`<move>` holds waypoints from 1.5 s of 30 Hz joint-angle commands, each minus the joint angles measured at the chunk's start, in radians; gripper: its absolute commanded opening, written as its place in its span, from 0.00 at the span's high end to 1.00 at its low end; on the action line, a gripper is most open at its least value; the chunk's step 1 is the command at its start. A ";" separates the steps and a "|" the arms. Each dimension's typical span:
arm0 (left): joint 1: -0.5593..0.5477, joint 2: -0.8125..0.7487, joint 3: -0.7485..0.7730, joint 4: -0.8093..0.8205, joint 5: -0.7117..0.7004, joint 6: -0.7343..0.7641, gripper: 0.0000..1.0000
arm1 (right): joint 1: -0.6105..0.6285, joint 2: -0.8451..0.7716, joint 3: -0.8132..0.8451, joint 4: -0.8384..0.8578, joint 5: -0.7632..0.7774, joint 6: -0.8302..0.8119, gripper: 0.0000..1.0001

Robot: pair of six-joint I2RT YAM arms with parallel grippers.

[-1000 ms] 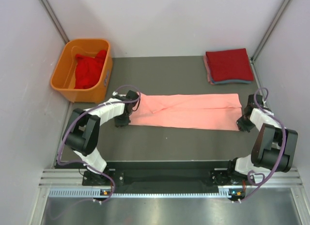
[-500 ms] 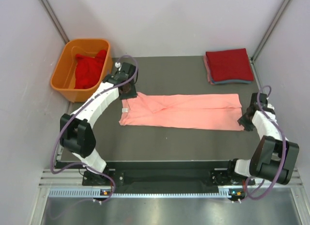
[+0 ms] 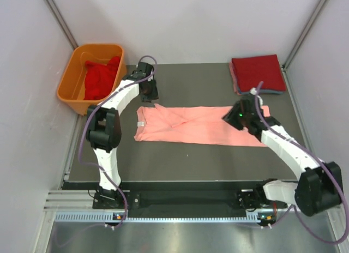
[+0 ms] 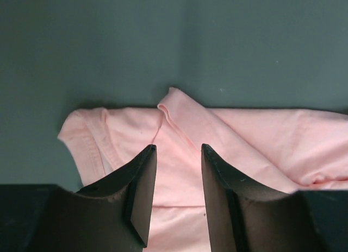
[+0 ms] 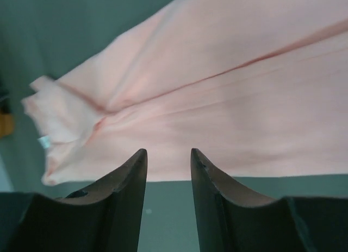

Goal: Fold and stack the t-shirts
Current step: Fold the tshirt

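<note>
T-shirt (image 3: 191, 127) in salmon pink lies flat, long axis left-right, label (image 3: 140, 124) end leftward; both pairs of jaws parted, empty.

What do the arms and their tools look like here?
The left arm and right arm have white links, chunky black joints and a loose purple cable looping alongside each. A small green light glows near the right wrist. The left tool and right tool each have two dark, wedge-shaped fingers tapering to narrow tips.
</note>
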State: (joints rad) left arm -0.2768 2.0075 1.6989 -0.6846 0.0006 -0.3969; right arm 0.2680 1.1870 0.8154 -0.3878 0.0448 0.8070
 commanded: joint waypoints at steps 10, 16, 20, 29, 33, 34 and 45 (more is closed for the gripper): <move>0.007 0.117 0.064 0.103 0.072 0.039 0.57 | 0.433 0.437 0.278 0.325 0.102 0.429 0.62; 0.007 0.131 0.061 0.082 -0.043 0.052 0.57 | 0.467 0.568 0.337 0.331 0.098 0.517 0.62; 0.008 0.139 0.061 0.077 -0.053 0.046 0.56 | 0.478 0.620 0.332 0.371 0.072 0.566 0.62; 0.013 0.178 0.076 0.083 -0.019 0.044 0.60 | 0.491 0.697 0.367 0.412 0.059 0.566 0.63; 0.014 0.180 0.079 0.088 -0.021 0.043 0.67 | 0.490 0.706 0.383 0.391 0.064 0.578 0.63; 0.016 0.180 0.081 0.089 -0.022 0.043 0.68 | 0.490 0.709 0.384 0.391 0.060 0.583 0.63; 0.021 0.178 0.088 0.083 -0.019 0.041 0.80 | 0.502 0.764 0.419 0.319 0.052 0.612 0.65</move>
State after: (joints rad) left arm -0.2649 2.1914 1.7481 -0.6270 -0.0189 -0.3637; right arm 0.7464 1.9434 1.1942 -0.0509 0.0883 1.3983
